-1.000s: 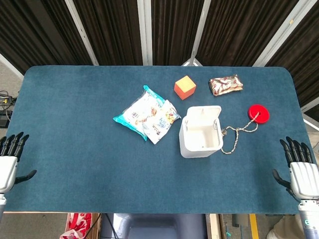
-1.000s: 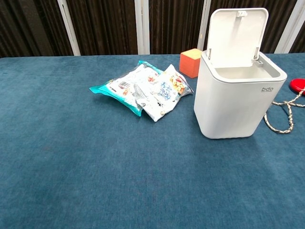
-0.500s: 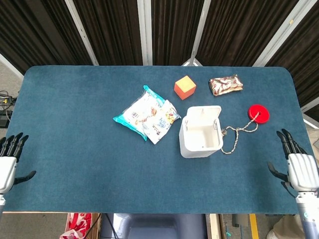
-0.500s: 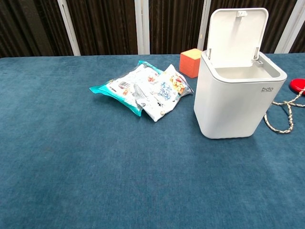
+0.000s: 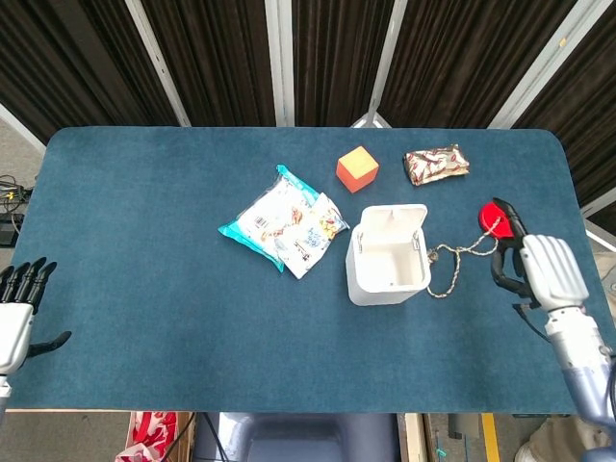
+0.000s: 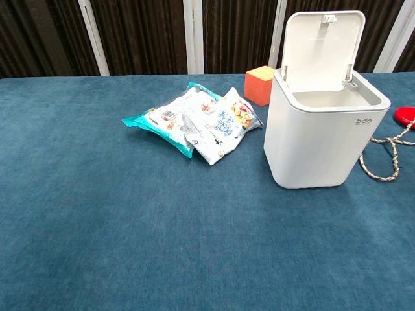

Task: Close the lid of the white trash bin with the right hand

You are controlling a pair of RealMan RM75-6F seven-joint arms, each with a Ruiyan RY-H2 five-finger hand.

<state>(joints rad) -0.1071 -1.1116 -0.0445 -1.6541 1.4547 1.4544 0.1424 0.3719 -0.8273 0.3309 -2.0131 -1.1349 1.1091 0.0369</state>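
Note:
The white trash bin (image 5: 387,262) (image 6: 322,131) stands right of the table's middle. Its lid (image 6: 321,48) is swung up on the far side, almost upright, so the inside shows. My right hand (image 5: 541,269) hovers over the table's right edge, well to the right of the bin and near the red disc (image 5: 495,216); its fingers are apart and hold nothing. My left hand (image 5: 16,310) hangs off the table's front left edge, fingers spread and empty. Neither hand shows in the chest view.
A snack bag (image 5: 283,221) lies left of the bin. An orange cube (image 5: 356,168) and a brown wrapper (image 5: 436,164) sit behind it. A cord (image 5: 459,258) runs from the red disc toward the bin's right side.
My right hand has risen from the front right edge and moved forward and inward, coming beside the red disc. The left hand, bin and lid have not moved.

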